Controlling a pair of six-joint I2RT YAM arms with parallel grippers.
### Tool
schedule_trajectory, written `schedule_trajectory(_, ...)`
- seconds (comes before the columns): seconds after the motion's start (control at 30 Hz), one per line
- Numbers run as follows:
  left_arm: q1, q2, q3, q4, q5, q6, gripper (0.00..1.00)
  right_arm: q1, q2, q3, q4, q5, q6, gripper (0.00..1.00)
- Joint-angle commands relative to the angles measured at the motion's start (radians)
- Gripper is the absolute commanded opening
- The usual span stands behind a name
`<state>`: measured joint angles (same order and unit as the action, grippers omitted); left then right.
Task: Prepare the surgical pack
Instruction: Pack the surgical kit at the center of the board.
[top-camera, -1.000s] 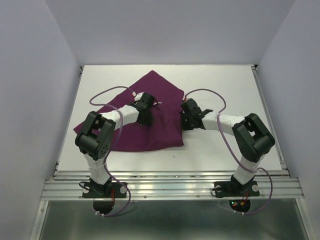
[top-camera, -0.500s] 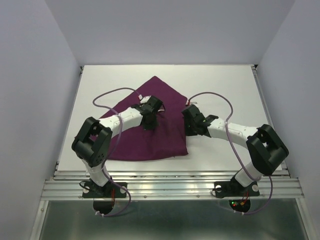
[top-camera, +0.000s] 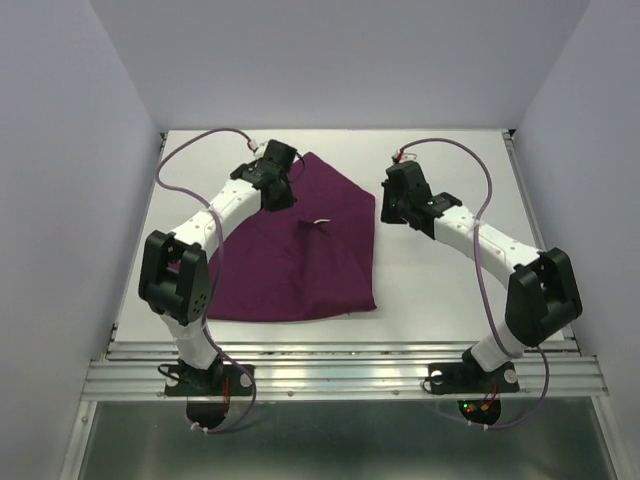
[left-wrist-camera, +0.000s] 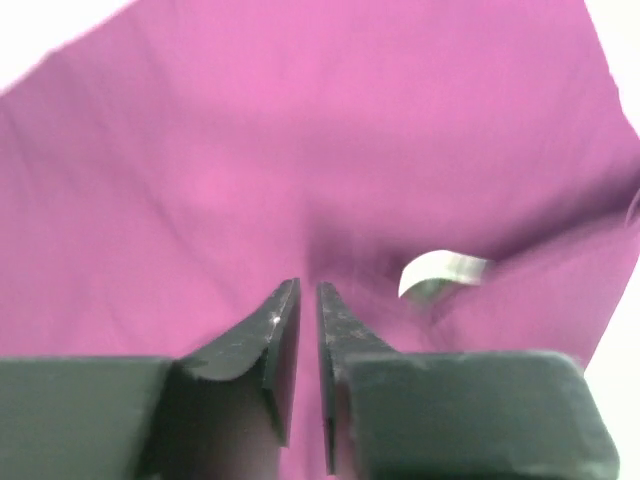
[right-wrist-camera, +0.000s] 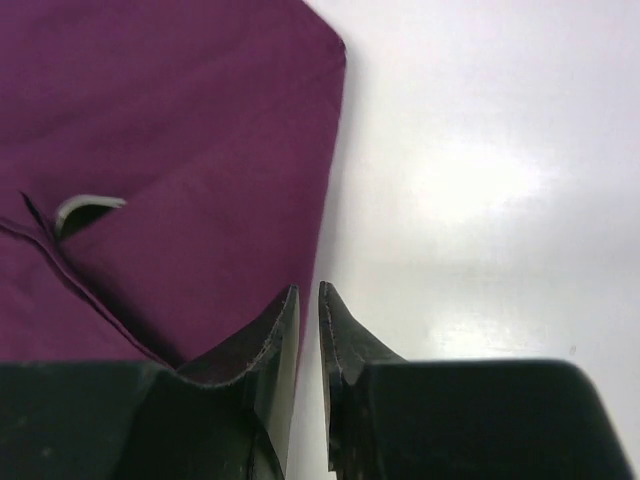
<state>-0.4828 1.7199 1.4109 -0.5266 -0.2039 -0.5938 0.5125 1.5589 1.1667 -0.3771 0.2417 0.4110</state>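
Your drape (top-camera: 300, 260) lies folded a little left of the worktop's (top-camera: 450, 290) centre (steel piece (left-wrist-camera: 440, 272) peeking out, so likely unfinished); left tool (left-wrist-camera: 308, 288) and right tool (right-wrist-camera: 308, 290), slightly parted, grip nothing.

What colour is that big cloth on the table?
The cloth is plain deep purple, clearest from the top camera.

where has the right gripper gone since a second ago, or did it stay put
Yes, it moved. The right gripper has travelled toward the far edge of the table and slightly right, now beside the purple cloth.
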Motion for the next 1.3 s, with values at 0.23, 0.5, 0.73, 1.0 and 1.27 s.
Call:
schedule_trajectory(0.23, 0.119, 0.521, 0.884, -0.240, -0.055, 0.247, 0.52, -0.005, 0.095, 0.154, -0.006, -0.074, -0.023, 0.22)
schedule_trajectory(0.5, 0.179, 0.656, 0.930, 0.014, 0.104, 0.354, 0.80, -0.005, 0.087, 0.126, -0.005, -0.068, -0.005, 0.28)
schedule_trajectory(0.73, 0.190, 0.793, 1.023, 0.135, 0.233, 0.428, 0.91, -0.005, 0.102, 0.113, 0.018, -0.105, 0.014, 0.27)
schedule_trajectory(1.0, 0.194, 0.897, 1.060, 0.307, 0.281, 0.453, 0.91, -0.005, 0.138, 0.091, 0.037, -0.209, 0.049, 0.27)
schedule_trajectory(1.27, 0.201, 0.975, 1.120, 0.315, 0.308, 0.408, 0.90, -0.005, 0.139, 0.077, 0.037, -0.211, 0.051, 0.26)
